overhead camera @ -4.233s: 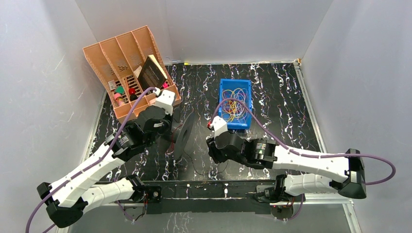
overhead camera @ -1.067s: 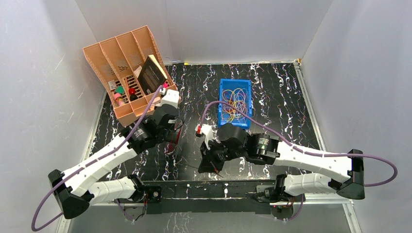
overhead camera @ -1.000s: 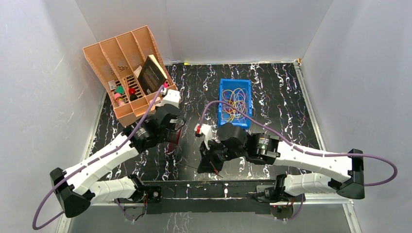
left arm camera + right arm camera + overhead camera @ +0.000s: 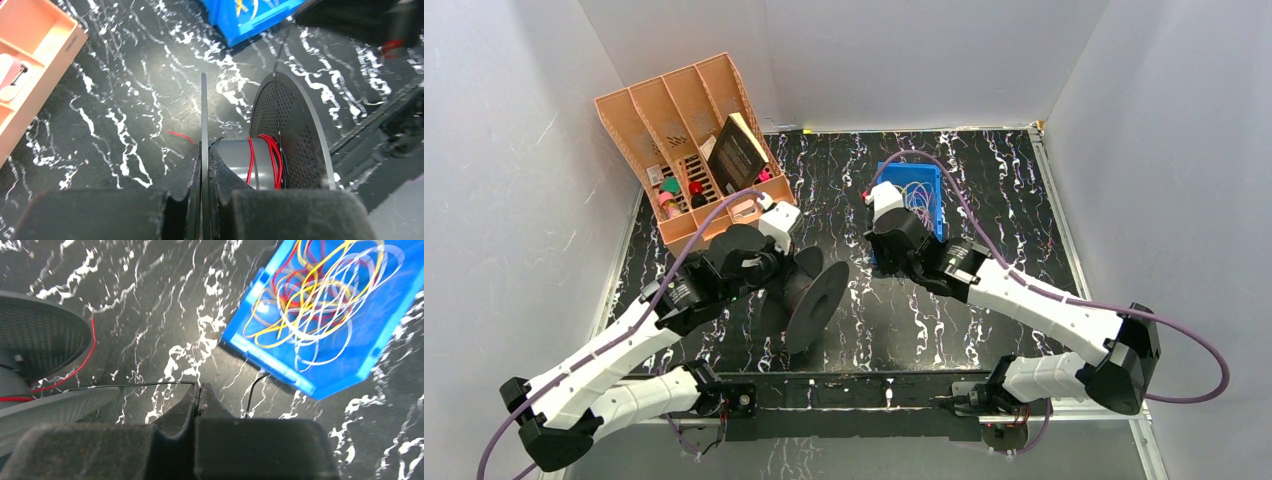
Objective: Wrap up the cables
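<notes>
Winding judged in hand | right tool (image 4: 199,392) pressed together, pinching dark cable (image 4: 135,385), which runs to spool (image 4: 295,135) | left tool (image 4: 202,155) clamped on spool flange | other cables (image 4: 310,295) tangled in blue bin (image 4: 270,362) | next move likely calls for turning spool under steady tension

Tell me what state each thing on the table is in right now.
left gripper: shut on the spool, by its flange.
spool: on edge, red cable wound round its hub.
right gripper: shut on the black cable.
black cable: stretched straight to the spool.
blue bin: holds tangled cables.
</notes>
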Robot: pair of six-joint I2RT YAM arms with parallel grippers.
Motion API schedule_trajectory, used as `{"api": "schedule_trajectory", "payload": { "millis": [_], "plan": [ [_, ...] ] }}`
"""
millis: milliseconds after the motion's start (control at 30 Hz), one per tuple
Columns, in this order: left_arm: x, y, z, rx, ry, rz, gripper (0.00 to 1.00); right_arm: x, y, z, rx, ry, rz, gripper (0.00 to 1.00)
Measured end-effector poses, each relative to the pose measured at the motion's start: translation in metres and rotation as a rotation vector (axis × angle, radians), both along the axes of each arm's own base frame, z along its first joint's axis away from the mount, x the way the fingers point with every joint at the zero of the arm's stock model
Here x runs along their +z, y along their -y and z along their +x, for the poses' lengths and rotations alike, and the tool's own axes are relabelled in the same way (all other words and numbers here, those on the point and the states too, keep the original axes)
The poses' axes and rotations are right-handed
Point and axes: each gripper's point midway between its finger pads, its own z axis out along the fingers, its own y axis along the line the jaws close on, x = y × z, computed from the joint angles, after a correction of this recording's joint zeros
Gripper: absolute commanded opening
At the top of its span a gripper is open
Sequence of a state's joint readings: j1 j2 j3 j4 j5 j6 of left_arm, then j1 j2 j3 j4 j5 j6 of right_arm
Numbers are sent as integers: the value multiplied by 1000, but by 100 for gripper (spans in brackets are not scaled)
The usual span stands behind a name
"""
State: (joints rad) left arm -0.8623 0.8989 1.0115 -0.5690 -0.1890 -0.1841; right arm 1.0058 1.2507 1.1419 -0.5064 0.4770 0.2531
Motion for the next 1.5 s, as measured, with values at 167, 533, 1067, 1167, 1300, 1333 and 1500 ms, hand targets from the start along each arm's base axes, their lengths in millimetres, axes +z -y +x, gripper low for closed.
{"api": "schedule_trajectory", "payload": {
  "millis": [167,533,1067,1167,1300,1333,1500],
  "plan": [
    [23,10,-7,-53,23,-87,0,-46,3,-7,16,-114,48,8],
    [42,12,-17,-85,24,-146,0,-75,1,-28,41,-225,242,15],
    [75,6,-17,-22,60,-254,0,-111,5,-62,42,-377,363,22],
    [77,4,-14,9,65,-263,0,-104,3,-64,51,-377,397,25],
    [82,1,-9,52,75,-283,0,-99,-1,-66,65,-379,432,28],
    [82,1,-8,61,76,-288,0,-99,-2,-67,66,-384,440,29],
    [86,2,-6,80,78,-314,0,-101,-5,-69,68,-404,458,34]
  ]
}}
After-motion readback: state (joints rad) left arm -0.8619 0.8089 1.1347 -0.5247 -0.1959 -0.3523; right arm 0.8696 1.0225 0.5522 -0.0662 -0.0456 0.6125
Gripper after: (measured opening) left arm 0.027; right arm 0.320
